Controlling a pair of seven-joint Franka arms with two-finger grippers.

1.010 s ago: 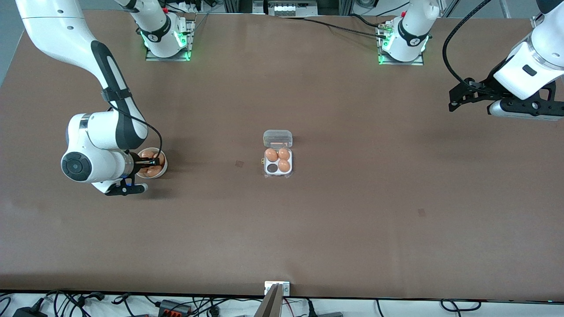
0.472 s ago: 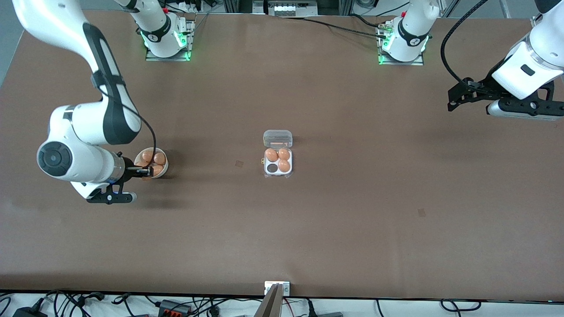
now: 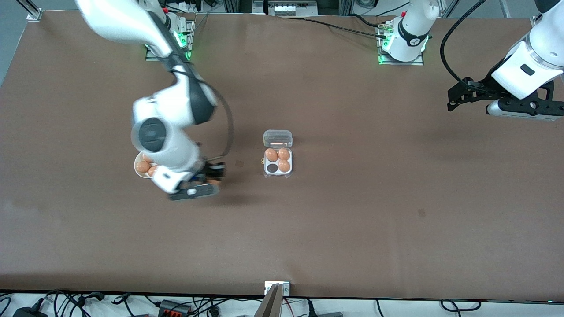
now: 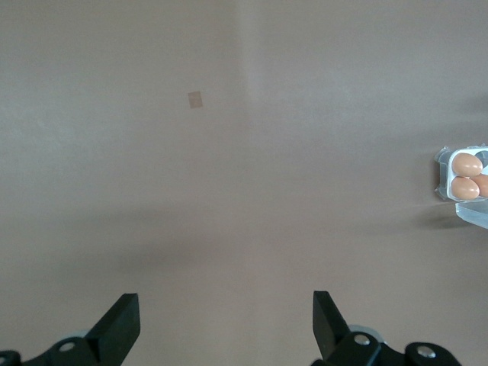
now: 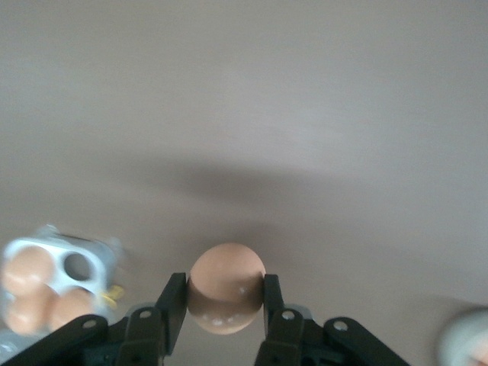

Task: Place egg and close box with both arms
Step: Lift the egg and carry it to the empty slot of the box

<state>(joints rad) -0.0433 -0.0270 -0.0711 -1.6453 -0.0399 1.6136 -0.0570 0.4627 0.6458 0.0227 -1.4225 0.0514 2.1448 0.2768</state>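
My right gripper (image 3: 214,173) is shut on the egg (image 5: 226,287) and holds it above bare table between the white bowl (image 3: 142,167) and the box (image 3: 278,162). The box's white tray holds three eggs, and one cell, on the side nearer the front camera and toward the right arm's end, is empty. Its clear lid (image 3: 277,138) stands open on the side toward the bases. The box also shows in the right wrist view (image 5: 53,286) and the left wrist view (image 4: 463,179). My left gripper (image 3: 454,97) is open and empty, up in the air at the left arm's end of the table.
The white bowl holds more eggs and is partly hidden under my right arm. A small dark square mark (image 3: 239,164) lies on the brown table between my right gripper and the box. Another mark (image 3: 421,212) lies toward the left arm's end.
My right gripper has lifted an egg out of the bowl and swung with it toward the box. The left arm has barely moved.
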